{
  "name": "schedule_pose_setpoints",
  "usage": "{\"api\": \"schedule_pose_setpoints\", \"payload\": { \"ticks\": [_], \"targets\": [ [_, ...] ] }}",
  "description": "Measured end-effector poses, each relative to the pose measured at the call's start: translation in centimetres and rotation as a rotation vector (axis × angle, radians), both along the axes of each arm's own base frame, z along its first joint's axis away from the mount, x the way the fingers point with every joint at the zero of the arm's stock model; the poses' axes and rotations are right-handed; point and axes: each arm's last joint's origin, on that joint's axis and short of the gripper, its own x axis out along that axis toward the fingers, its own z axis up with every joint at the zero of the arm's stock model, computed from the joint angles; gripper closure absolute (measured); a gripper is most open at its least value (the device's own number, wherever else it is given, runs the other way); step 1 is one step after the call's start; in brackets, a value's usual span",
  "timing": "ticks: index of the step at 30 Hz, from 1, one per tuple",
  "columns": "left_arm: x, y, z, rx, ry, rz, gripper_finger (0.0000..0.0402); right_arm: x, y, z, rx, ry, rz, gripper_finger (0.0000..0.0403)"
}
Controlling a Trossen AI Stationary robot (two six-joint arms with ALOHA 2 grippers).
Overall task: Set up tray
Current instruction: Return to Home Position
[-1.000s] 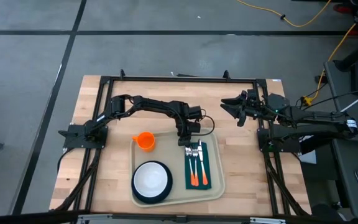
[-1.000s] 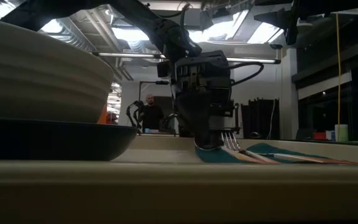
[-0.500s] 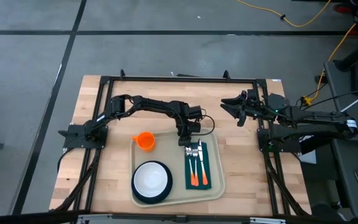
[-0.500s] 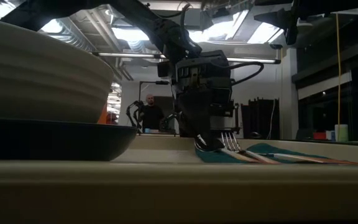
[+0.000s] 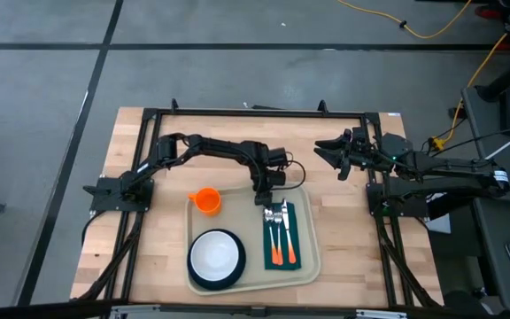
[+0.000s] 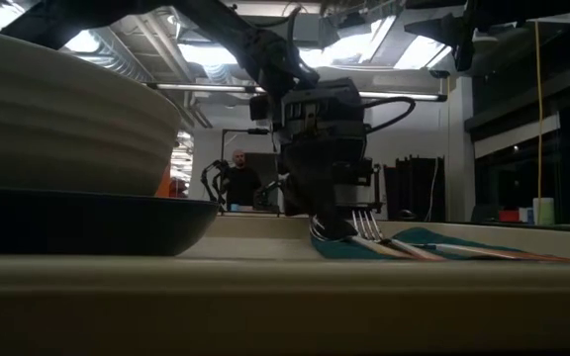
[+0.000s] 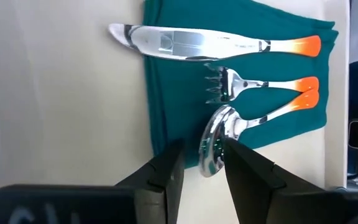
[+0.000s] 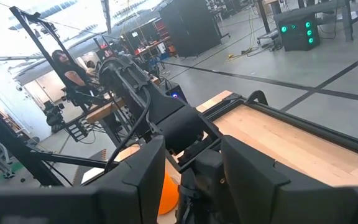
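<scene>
Tray (image 5: pixel 253 232) sitting lower centre of frame, looking fully laid: cup (image 5: pixel 205 200), plate (image 5: pixel 190 264), cutlery (image 5: pixel 279 230) on napkin (image 5: pixel 295 250). I am holding left tool (image 5: pixel 267 200) spread and empty over spoon (image 7: pixel 219 140). Right tool (image 5: pixel 326 151) spread, parked upper right. Homing remaining, I am judging.

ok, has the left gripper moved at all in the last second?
Yes, slightly. The left gripper has shifted a little sideways, its open fingers just above the napkin.

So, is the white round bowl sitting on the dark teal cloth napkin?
No, the white round bowl sits on a dark round plate on the beige tray, apart from the napkin.
</scene>
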Motion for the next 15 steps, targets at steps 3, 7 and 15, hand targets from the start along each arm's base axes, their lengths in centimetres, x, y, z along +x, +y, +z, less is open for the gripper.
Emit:
{"api": "schedule_pose_setpoints", "payload": {
  "ticks": [3,7,15],
  "targets": [
    [-0.1,0.4,0.0,-0.003,0.008,0.016,0.0295,0.0,0.0,0.0,-0.002,0.001,0.000,0.0240],
    [-0.3,1.0,0.4,-0.009,0.040,0.026,0.0295,0.0,0.0,0.0,-0.001,0.004,0.000,0.0240],
    [0.8,2.6,4.4,0.017,-0.041,0.024,0.0295,0.0,0.0,0.0,-0.023,0.009,0.000,0.0240]
  ]
}}
